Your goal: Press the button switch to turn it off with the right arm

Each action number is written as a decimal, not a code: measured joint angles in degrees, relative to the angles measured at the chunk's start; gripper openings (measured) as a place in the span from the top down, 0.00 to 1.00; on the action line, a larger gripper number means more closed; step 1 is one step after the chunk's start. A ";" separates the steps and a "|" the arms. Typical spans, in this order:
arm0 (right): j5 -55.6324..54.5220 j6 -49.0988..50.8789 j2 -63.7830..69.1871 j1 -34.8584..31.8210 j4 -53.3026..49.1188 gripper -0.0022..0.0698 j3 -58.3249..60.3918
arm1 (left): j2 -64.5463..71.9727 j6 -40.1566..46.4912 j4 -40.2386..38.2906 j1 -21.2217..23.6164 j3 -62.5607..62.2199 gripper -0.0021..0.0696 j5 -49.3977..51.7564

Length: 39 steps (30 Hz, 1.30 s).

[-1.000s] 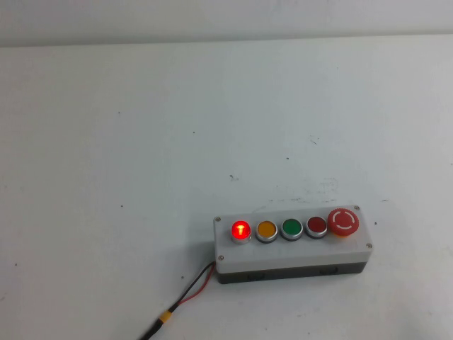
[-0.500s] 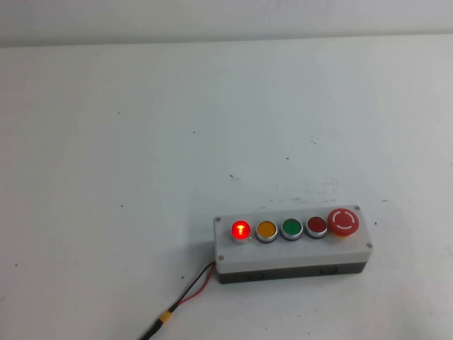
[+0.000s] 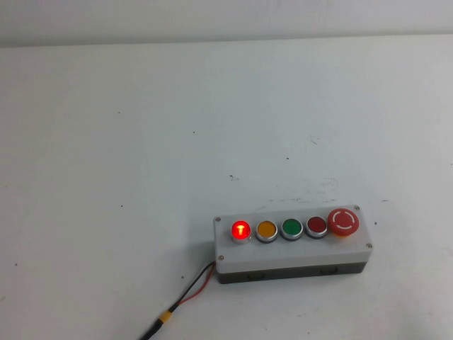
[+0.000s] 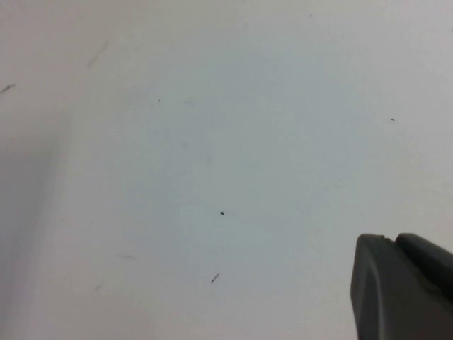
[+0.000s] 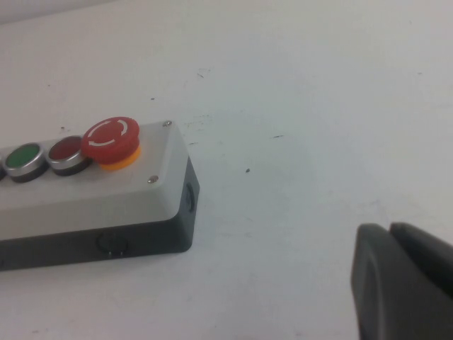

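Note:
The button switch (image 3: 241,230) glows bright red at the left end of the button row on a white box (image 3: 291,249) at the front of the table. Neither arm shows in the high view. In the right wrist view my right gripper (image 5: 391,229) is shut and empty, low over the table beside the box's (image 5: 92,205) mushroom-knob end, apart from it. The glowing button is out of that view. My left gripper (image 4: 394,239) is shut and empty over bare table.
On the box, after the glowing button, come an orange button (image 3: 266,230), a green button (image 3: 291,229), a darker red button (image 3: 316,226) and a large red mushroom knob (image 3: 343,222). A red-and-black cable (image 3: 187,297) runs from the box's left end to the front edge.

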 joint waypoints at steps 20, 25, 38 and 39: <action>-12.45 0.00 0.00 0.00 -2.86 0.99 0.00 | 0.00 0.00 0.00 0.00 0.00 0.97 0.00; -20.31 0.00 0.00 0.00 -2.86 0.99 0.00 | 0.00 0.00 0.00 0.00 0.00 0.97 0.00; -20.42 2.97 0.00 0.00 11.17 0.99 -1.09 | 0.00 0.00 0.00 0.00 0.00 0.97 0.00; -18.02 2.97 0.00 0.00 11.65 0.99 -2.84 | 0.00 0.00 0.00 0.00 0.00 0.97 0.00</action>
